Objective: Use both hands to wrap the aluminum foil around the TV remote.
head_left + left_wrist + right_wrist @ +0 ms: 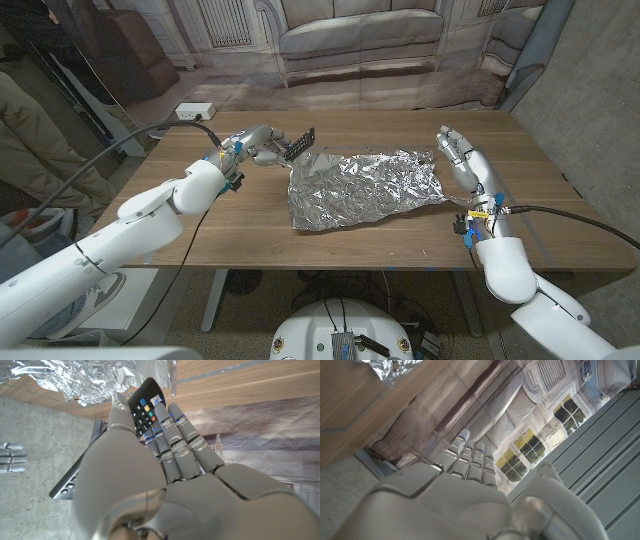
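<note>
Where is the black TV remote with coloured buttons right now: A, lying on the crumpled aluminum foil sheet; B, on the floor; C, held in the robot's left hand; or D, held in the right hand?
C: the left hand grips the black TV remote beside the crumpled foil sheet.

1. The aluminum foil lies on the table between both hands; the right hand stands just right of it.
2. The left hand holds the TV remote at the foil's left rear corner.
3. A power strip sits behind the left hand.
</note>
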